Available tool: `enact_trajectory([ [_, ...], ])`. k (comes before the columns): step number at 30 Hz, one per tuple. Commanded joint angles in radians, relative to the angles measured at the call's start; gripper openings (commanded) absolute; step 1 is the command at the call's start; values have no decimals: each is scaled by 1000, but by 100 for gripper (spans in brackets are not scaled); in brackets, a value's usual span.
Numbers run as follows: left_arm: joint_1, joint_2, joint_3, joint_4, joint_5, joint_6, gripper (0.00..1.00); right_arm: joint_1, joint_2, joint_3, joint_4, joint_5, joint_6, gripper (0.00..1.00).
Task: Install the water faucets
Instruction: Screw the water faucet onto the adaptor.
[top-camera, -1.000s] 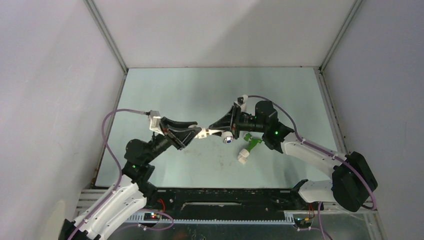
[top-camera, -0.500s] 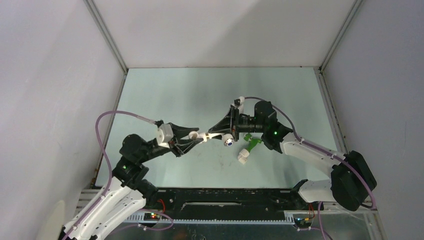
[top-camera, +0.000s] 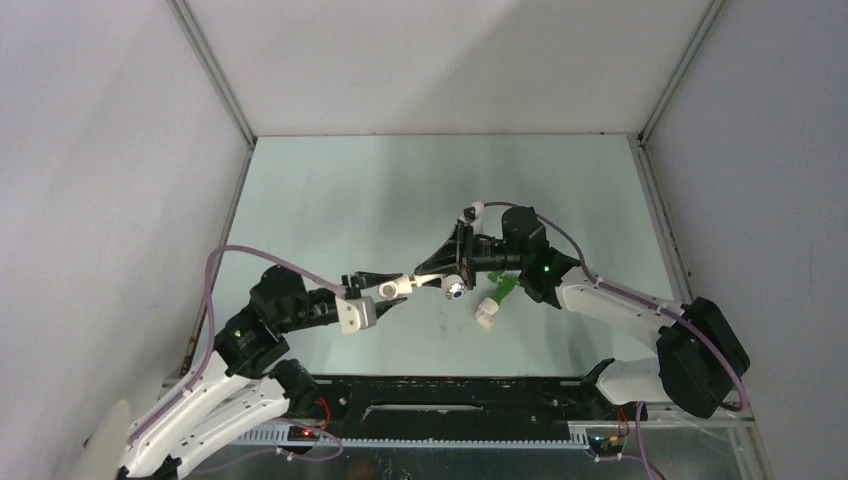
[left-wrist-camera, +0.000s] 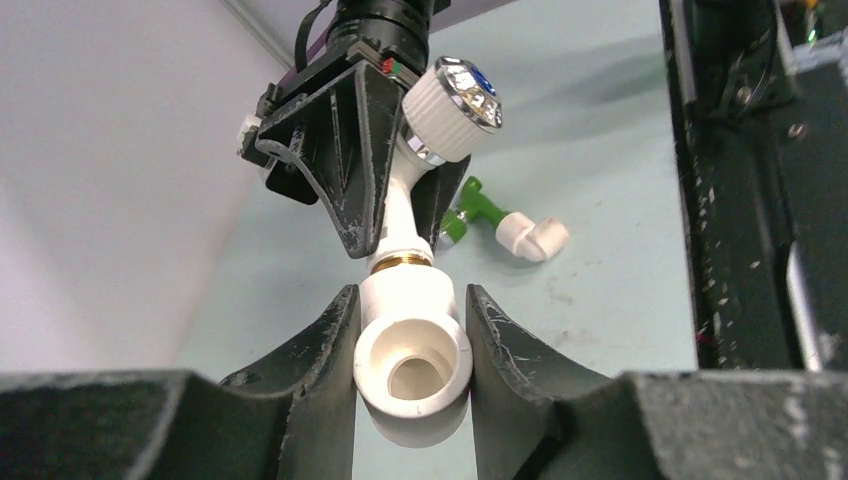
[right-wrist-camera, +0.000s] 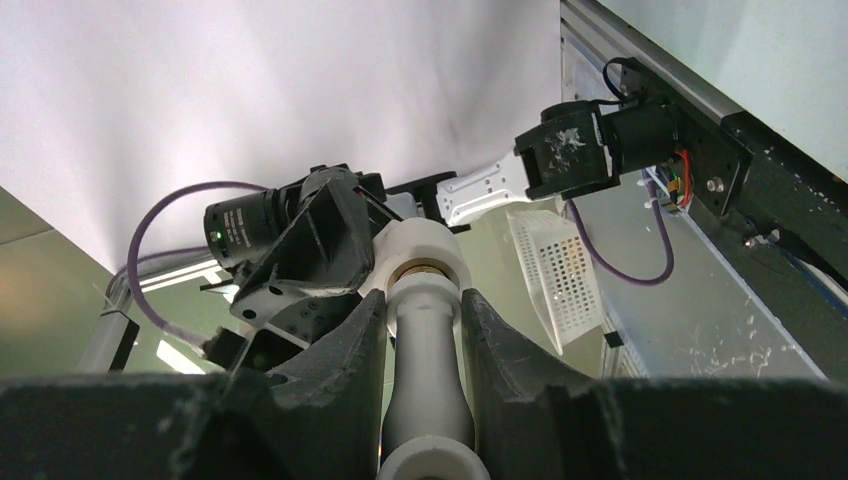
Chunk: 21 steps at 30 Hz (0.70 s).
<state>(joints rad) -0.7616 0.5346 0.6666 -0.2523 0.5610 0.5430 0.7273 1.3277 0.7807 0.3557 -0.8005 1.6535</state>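
The white water faucet (left-wrist-camera: 398, 210) hangs above the table, its ridged, chrome-capped knob (left-wrist-camera: 450, 92) sticking out sideways. My right gripper (right-wrist-camera: 423, 302) is shut on the faucet's body (right-wrist-camera: 425, 345). Its brass threaded end sits in a white elbow pipe fitting (left-wrist-camera: 412, 352), and my left gripper (left-wrist-camera: 412, 300) is shut on that fitting. In the top view the two grippers meet nose to nose, left (top-camera: 388, 290) and right (top-camera: 428, 274). The green water faucet (top-camera: 504, 289) lies on the table with another white fitting (top-camera: 487, 316) on its end.
The pale green table (top-camera: 400, 190) is enclosed by white walls. A black rail (top-camera: 450, 390) with the arm bases runs along the near edge. A white perforated piece (right-wrist-camera: 556, 272) shows by that rail in the right wrist view.
My left wrist has rolled over, its camera housing swinging from above to below, turning the fitting on the faucet. The joint has shifted slightly toward the near edge. Both grips hold.
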Motion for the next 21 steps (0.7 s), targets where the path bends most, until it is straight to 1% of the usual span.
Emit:
enact_trajectory([
  [1, -98, 7, 13, -112, -30, 214, 0, 18, 12, 23, 62, 80, 53, 0],
  [5, -168, -40, -11, -101, -146, 329, 0, 19, 13, 23, 74, 77, 62, 0],
  [10, -235, -80, -39, -87, -237, 453, 0, 19, 17, 23, 92, 75, 76, 0],
  [11, -247, -84, -43, -88, -251, 474, 1, 19, 17, 23, 94, 75, 79, 0],
  [12, -258, -89, -46, -87, -265, 491, 7, 19, 17, 23, 95, 75, 80, 0],
  [15, -280, -89, -49, -81, -286, 505, 8, 17, 14, 23, 93, 76, 77, 0],
  [16, -283, -87, -47, -82, -287, 505, 10, 16, 12, 23, 90, 76, 74, 0],
  [18, -287, -85, -45, -79, -293, 499, 21, 15, 10, 23, 85, 78, 67, 0],
  [19, -289, -85, -47, -71, -298, 486, 29, 15, 8, 23, 81, 78, 63, 0],
  [20, -291, -87, -49, -57, -307, 469, 40, 15, 6, 23, 77, 79, 58, 0],
  [21, -293, -92, -52, -39, -317, 451, 54, 14, 3, 23, 71, 80, 53, 0],
])
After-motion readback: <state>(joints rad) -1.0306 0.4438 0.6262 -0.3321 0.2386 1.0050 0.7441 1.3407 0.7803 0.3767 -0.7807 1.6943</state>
